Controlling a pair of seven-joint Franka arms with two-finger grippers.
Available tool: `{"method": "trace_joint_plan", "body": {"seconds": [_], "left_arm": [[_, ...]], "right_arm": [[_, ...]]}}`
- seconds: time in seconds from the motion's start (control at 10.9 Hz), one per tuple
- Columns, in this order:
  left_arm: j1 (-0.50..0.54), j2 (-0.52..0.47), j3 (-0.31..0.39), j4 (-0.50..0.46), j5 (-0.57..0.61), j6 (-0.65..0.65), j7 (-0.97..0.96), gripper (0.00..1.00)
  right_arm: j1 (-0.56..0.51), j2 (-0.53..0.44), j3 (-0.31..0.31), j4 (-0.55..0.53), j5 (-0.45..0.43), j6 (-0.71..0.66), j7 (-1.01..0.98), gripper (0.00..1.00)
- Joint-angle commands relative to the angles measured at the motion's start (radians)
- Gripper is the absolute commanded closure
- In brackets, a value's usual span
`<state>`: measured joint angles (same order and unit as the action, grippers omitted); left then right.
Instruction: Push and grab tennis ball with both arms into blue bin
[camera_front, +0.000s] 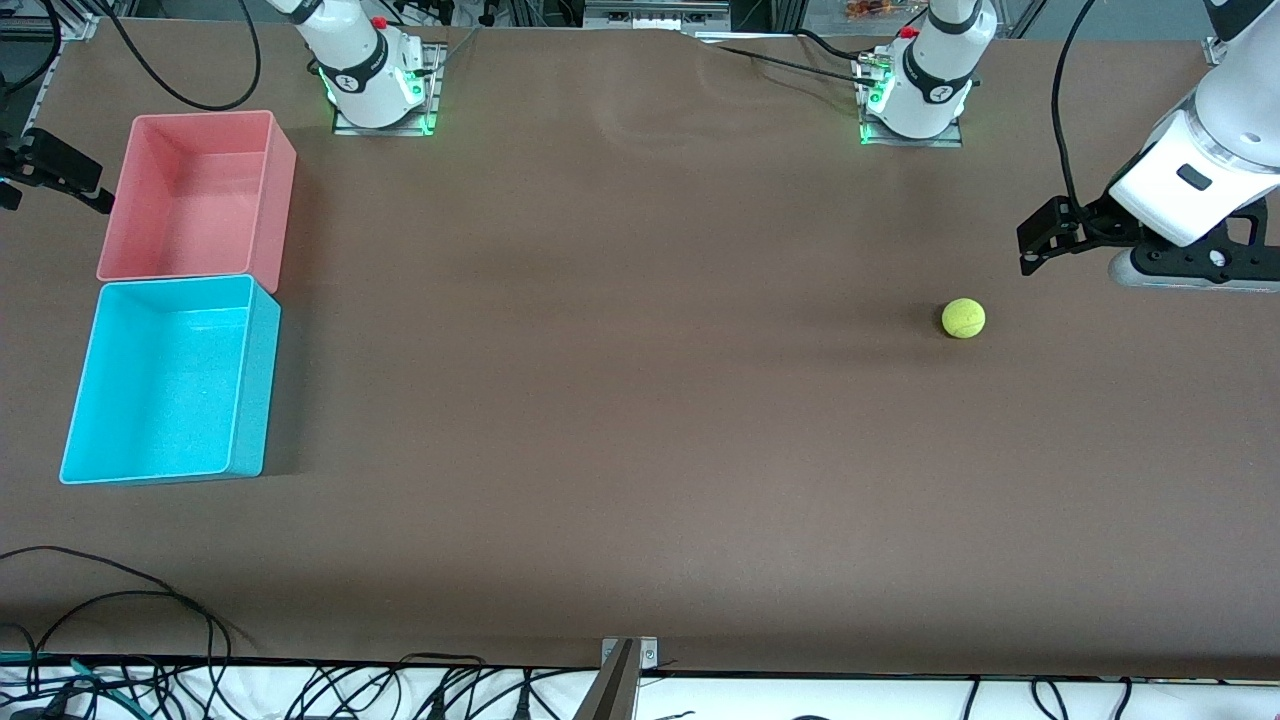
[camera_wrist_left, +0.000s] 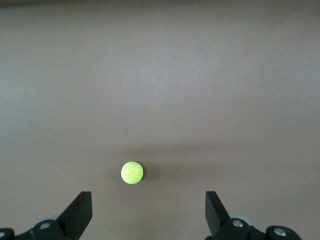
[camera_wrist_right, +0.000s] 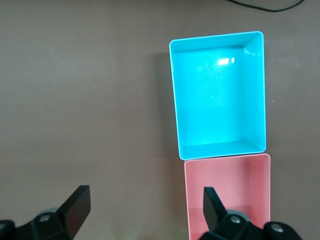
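The tennis ball (camera_front: 963, 318) lies alone on the brown table toward the left arm's end. My left gripper (camera_front: 1036, 248) hangs open and empty a little way from it, nearer the left arm's end of the table. In the left wrist view the tennis ball (camera_wrist_left: 132, 172) sits just ahead of the left gripper (camera_wrist_left: 148, 216), apart from both fingers. The blue bin (camera_front: 250, 380) stands empty at the right arm's end. My right gripper (camera_front: 60, 172) hovers open by the pink bin's outer side. In the right wrist view the right gripper (camera_wrist_right: 145, 215) holds nothing, and the blue bin (camera_wrist_right: 175, 100) shows.
A pink bin (camera_front: 280, 190), empty, touches the blue bin and stands farther from the front camera. Both green-lit arm bases (camera_front: 385, 95) (camera_front: 915, 105) stand along the table's back edge. Black cables (camera_front: 120, 610) trail over the front edge beside a metal bracket (camera_front: 620, 670).
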<state>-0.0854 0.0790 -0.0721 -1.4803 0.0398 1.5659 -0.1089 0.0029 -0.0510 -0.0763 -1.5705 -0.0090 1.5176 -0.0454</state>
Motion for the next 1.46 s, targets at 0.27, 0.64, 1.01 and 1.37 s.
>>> {"method": "trace_joint_plan", "body": {"seconds": [0.27, 0.64, 1.01, 1.37], "left_arm": [[-0.005, 0.010, 0.005, 0.015, -0.015, -0.014, 0.012, 0.00], [-0.005, 0.010, 0.005, 0.014, -0.015, -0.015, 0.012, 0.00], [-0.004, 0.011, 0.005, 0.014, -0.015, -0.014, 0.009, 0.00], [-0.005, 0.018, 0.005, 0.017, -0.014, -0.014, 0.009, 0.00]], "right_arm": [[-0.001, 0.000, 0.000, 0.023, 0.014, -0.025, -0.014, 0.00], [-0.004, 0.000, -0.003, 0.023, 0.015, -0.027, -0.014, 0.00], [-0.004, 0.005, -0.003, 0.021, 0.018, -0.027, -0.002, 0.00], [-0.004, 0.025, -0.008, 0.020, 0.020, -0.016, -0.004, 0.00]]}}
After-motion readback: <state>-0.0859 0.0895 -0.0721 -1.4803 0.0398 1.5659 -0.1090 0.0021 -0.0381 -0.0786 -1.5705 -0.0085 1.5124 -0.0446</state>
